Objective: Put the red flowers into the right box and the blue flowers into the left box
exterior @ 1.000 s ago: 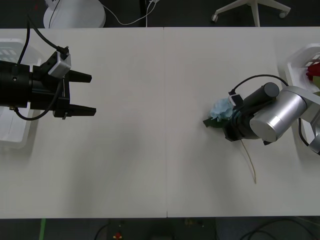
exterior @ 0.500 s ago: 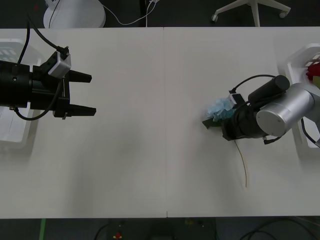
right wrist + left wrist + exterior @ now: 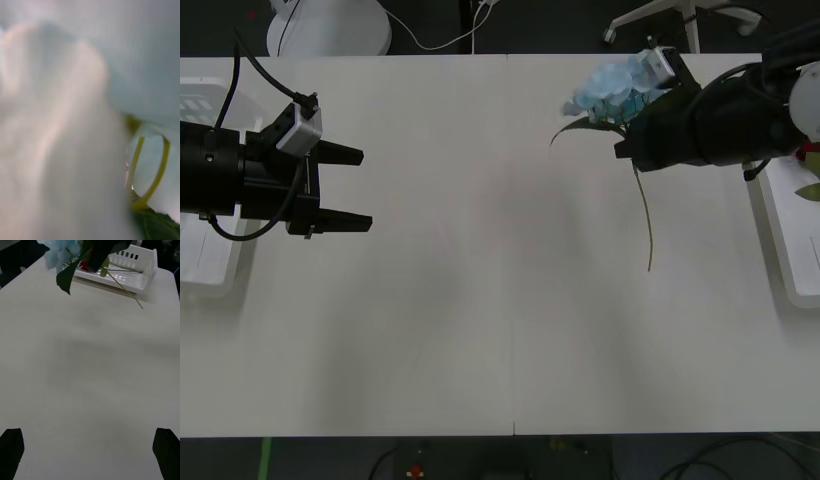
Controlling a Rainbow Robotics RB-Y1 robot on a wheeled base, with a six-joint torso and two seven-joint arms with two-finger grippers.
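right gripper [image 3: 632, 118] raised over the far right part of the table [image 3: 480, 300], its black body clamped on the blue flowers [image 3: 608, 88] near the base of the bloom; fingertips themselves are hidden behind petals and leaves, so the grip is read from the lifted stem rather than seen directly. pale blue cluster sits at the far side of the gripper, one dark green leaf poking out toward the table's middle, thin stem hanging free and curving toward the near edge. in the right wrist view, soft blurred pale petals press against the lens, with a yellow-green looped stalk and a bit of dark leaf.

left gripper [image 3: 355, 187] over the left part of the table, black fingers spread wide, nothing between them.

a second ago the blue flowers lay lower, near the table's right-centre, under the right arm; now they are up and further toward the far edge. left arm unmoved.

right box [image 3: 785, 225]: white translucent plastic, rounded rim, slotted end wall, a red flower [image 3: 84, 265] inside. left box [image 3: 208, 262] at the left edge, partly under the left arm. table matte white, one seam down the middle.
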